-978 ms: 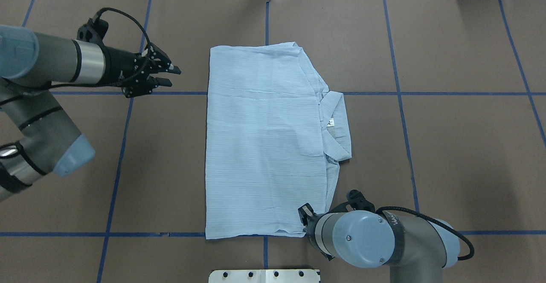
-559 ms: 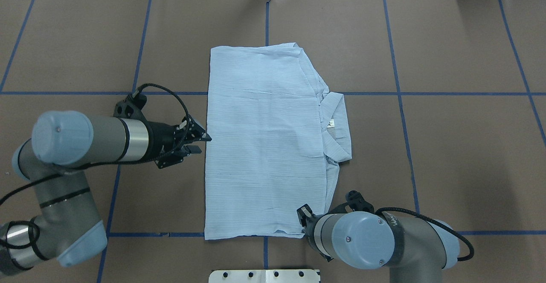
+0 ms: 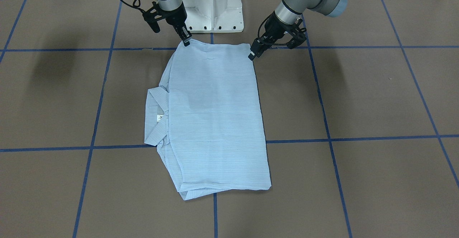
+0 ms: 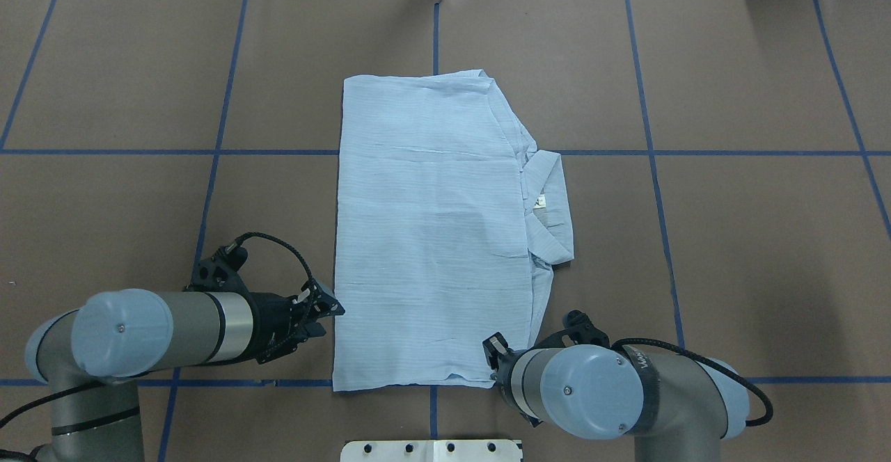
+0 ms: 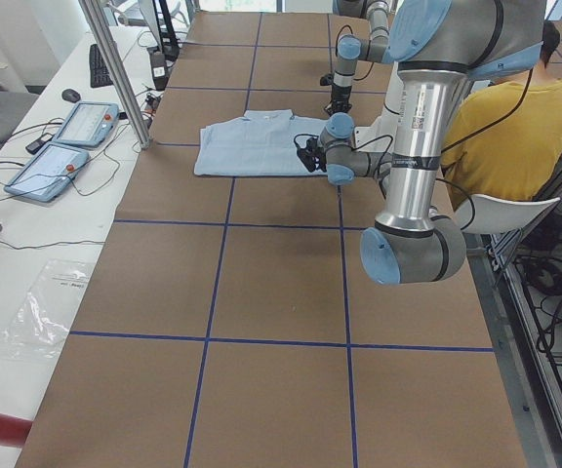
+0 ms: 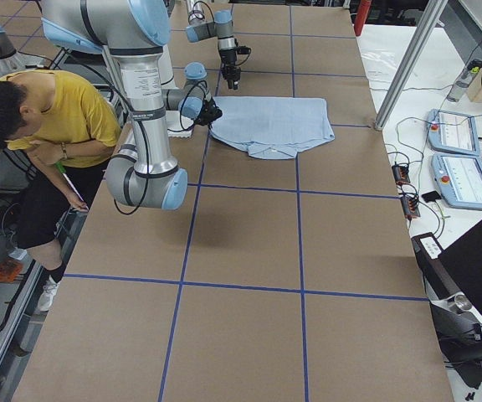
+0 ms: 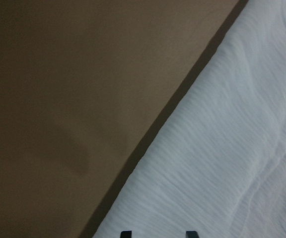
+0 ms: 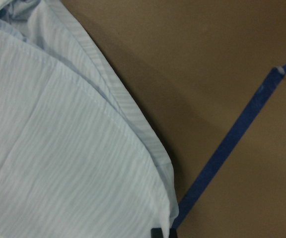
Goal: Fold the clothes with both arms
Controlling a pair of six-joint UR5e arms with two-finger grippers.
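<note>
The light blue striped shirt lies folded in a flat rectangle at the table's middle, its collar and white label on the right side in the overhead view. It also shows in the front view. My left gripper is open and low at the shirt's left edge near the corner closest to me. In the left wrist view its two tips stand apart over the cloth. My right gripper is shut on the shirt's near right corner. In the overhead view its own wrist hides it.
The white pedestal base stands just behind the shirt's near edge. Blue tape lines cross the brown table. A person in yellow sits behind the robot. Tablets lie beyond the table's far side.
My left arm has swung from beside the shirt's far left part back toward me, along the left edge, to the near left corner. The right arm has not moved.
</note>
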